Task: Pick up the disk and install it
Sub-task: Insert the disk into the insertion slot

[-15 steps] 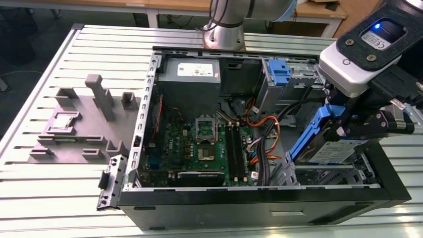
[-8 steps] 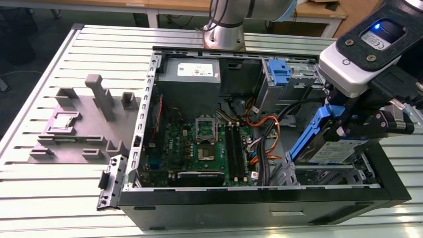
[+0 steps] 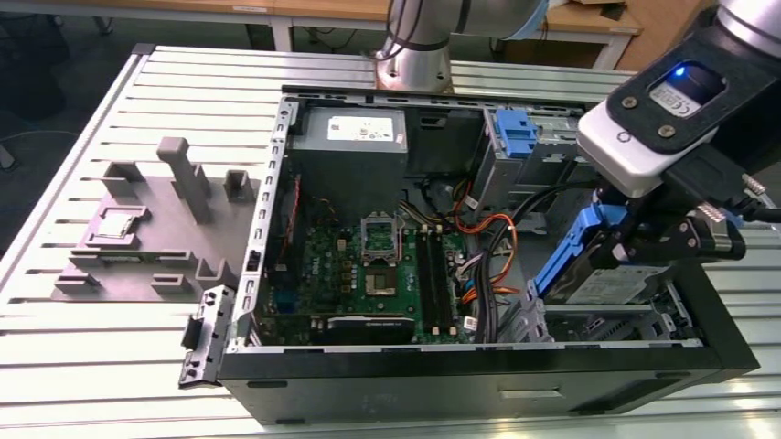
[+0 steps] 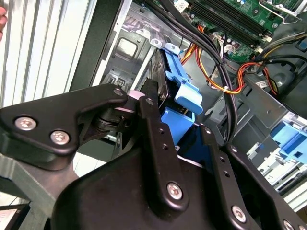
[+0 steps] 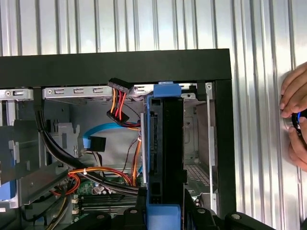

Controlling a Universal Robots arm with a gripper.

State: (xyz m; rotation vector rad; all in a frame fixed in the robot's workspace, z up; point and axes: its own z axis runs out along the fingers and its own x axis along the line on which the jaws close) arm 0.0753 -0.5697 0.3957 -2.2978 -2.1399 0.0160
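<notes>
One black gripper on the arm held the disk, a flat silver-grey hard drive with a white-and-blue label and a blue plastic bracket round its edges. Its fingers were pinching the disk between them, one on either flat side. In the first wrist view the gripper gripped the disk edge-on. The drive stood tilted on edge over the metal drive cage in the corner of the open black computer case nearest the bench edge on the exterior view's right. Whether it touched the cage could not be told.

In the second wrist view the disk's bracket lay close beside bundled orange and black cables. The case rested on a ribbed aluminium bench, with a green motherboard inside it. A grey moulded parts holder sat toward the opposite bench edge. A person's hand rested on the bench beside the case.
</notes>
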